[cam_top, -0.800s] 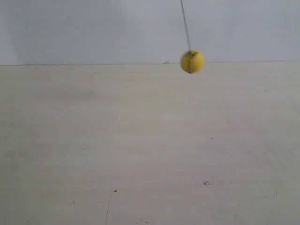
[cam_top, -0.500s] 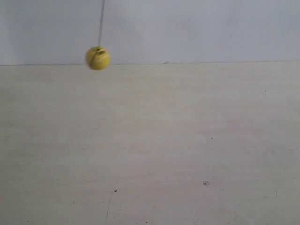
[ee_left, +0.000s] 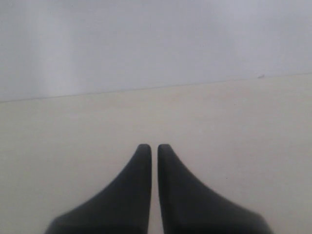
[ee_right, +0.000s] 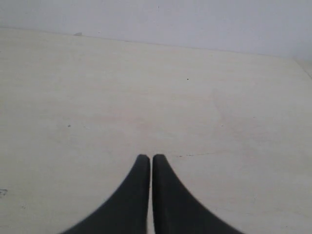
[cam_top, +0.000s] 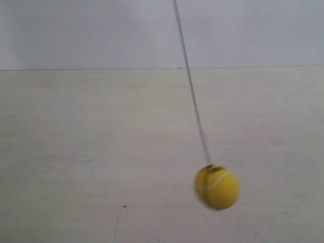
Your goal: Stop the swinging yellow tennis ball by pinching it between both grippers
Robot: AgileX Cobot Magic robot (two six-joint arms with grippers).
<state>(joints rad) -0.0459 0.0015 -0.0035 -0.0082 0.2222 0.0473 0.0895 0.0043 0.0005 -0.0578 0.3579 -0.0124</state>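
The yellow tennis ball (cam_top: 217, 187) hangs on a thin dark string (cam_top: 191, 86) and looks blurred, low and right of centre in the exterior view, above the pale table. No arm shows in the exterior view. In the left wrist view my left gripper (ee_left: 154, 146) is shut, its two black pointed fingers side by side with nothing between them. The right gripper (ee_right: 150, 157) is likewise shut and empty in the right wrist view. The ball appears in neither wrist view.
A pale wooden table (cam_top: 101, 152) fills the lower part of every view, with a light wall (cam_top: 76, 30) behind it. Small dark specks and a thin crack (cam_top: 117, 223) mark the tabletop.
The ball swung from upper right to upper left, and now sits much lower and larger at the right of centre in the exterior view. The string's slant has changed with it.
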